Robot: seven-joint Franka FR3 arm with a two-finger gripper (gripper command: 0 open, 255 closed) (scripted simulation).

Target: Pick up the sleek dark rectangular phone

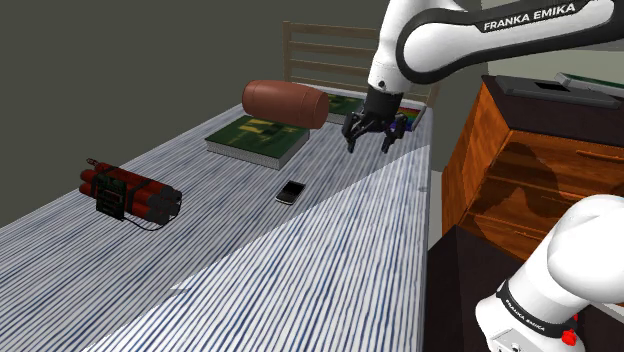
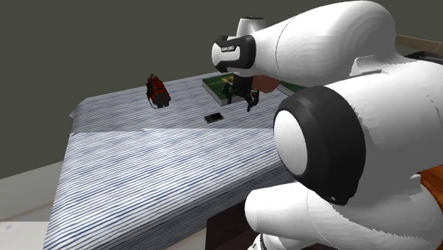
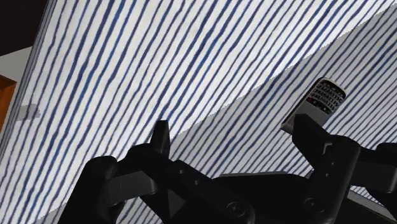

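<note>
My arm (image 1: 470, 35) read "FRANKA EMIKA". My claw (image 1: 370, 147) hung spread, empty, over the striped tabletop (image 1: 300, 270); the dark phone (image 1: 291, 191) lay at its eight o'clock, shoulder view.

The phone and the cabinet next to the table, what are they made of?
The phone looks like dark plastic or metal with a pale edge; I cannot tell which. The cabinet looks like polished wood: orange-brown, with grain streaks.

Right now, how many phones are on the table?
1. The phone lies flat on the striped tablecloth, near the green book, apart from the open gripper. The arm may hide others at the far end.
</note>
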